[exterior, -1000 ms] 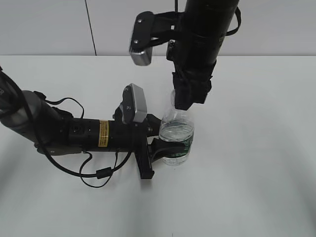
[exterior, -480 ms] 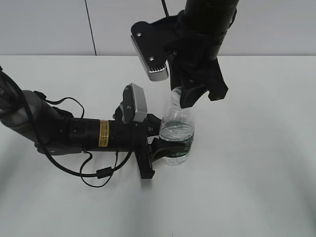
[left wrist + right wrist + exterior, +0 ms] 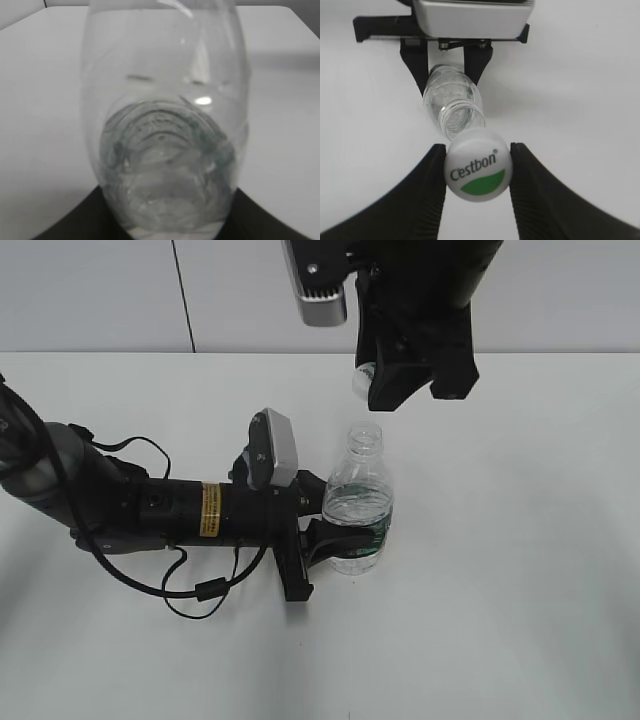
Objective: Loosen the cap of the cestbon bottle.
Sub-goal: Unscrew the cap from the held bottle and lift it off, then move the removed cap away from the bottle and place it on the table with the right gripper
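We have the cestbon bottle (image 3: 358, 510) standing upright on the white bench (image 3: 520, 590), its mouth open and bare. The left gripper (image 3: 322, 525) is clamped on its lower body at the dark green label band, holding it steady from the side. The cap (image 3: 478, 165) is off the neck and pinched by its rim between the 2 jaws of the right gripper (image 3: 478, 167), which hangs above and a little behind the bottle in the exterior view.

The cap is a small, stiff disc of white plastic, smooth on top with a green crescent and dark lettering. We judge it light and rigid, best held across its rim, as it is now. Its top looks slick, so a squeeze on the flat face would likely slip.

The bottle is thin clear plastic, round-shouldered, with a ribbed neck; the left wrist view shows water in it through curved, glossy walls. We judge the walls soft enough to dent under a hard squeeze, and with the mouth open a squeeze or a tilt could spill water. The label band, low on the body, seems the steadiest place to hold, and the grip there should stay moderate.

Judged from how things lie, the loosening is done and more.
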### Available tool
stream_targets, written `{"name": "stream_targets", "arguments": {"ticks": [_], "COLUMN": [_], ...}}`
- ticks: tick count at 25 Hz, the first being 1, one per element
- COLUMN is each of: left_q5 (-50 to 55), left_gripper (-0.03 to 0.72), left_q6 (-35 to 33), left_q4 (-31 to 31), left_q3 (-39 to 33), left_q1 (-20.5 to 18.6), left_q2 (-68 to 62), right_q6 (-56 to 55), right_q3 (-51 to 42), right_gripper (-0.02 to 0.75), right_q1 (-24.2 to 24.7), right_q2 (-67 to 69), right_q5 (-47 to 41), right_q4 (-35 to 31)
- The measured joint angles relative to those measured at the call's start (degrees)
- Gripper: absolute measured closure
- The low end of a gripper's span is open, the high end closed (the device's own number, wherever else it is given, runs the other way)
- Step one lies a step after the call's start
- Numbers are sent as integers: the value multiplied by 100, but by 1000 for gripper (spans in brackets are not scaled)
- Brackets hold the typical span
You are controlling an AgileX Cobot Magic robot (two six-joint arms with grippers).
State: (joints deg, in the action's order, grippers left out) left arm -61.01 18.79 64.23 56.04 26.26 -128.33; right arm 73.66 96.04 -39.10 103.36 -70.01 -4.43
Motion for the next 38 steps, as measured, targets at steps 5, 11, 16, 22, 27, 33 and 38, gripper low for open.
{"name": "stream_targets", "arguments": {"ticks": [5, 11, 16, 22, 27, 33, 38], "left_q5": [0, 0, 0, 0, 0, 0, 0], "left_gripper": [399, 399, 399, 399, 399, 399, 399], "left_q6": [0, 0, 0, 0, 0, 0, 0], "left_q4": [0, 0, 0, 0, 0, 0, 0], "left_q3": [0, 0, 0, 0, 0, 0, 0], "left_q1": [0, 0, 0, 0, 0, 0, 0], "left_q2": [0, 0, 0, 0, 0, 0, 0], "right_q6": [-3433, -6191, -7171, -7293, -7303, -7262, -7256], "right_q3": [0, -6, -12, -73, -582, -1515, -2412], "right_gripper": [433, 433, 433, 433, 433, 433, 435], "right_q1": [0, 0, 0, 280, 959, 1795, 2205], "right_q2": [-61, -61, -61, -61, -61, -61, -65], "right_q5": [0, 0, 0, 0, 5, 43, 936], "right_q4": [64, 65, 36, 81, 127, 173, 178]}}
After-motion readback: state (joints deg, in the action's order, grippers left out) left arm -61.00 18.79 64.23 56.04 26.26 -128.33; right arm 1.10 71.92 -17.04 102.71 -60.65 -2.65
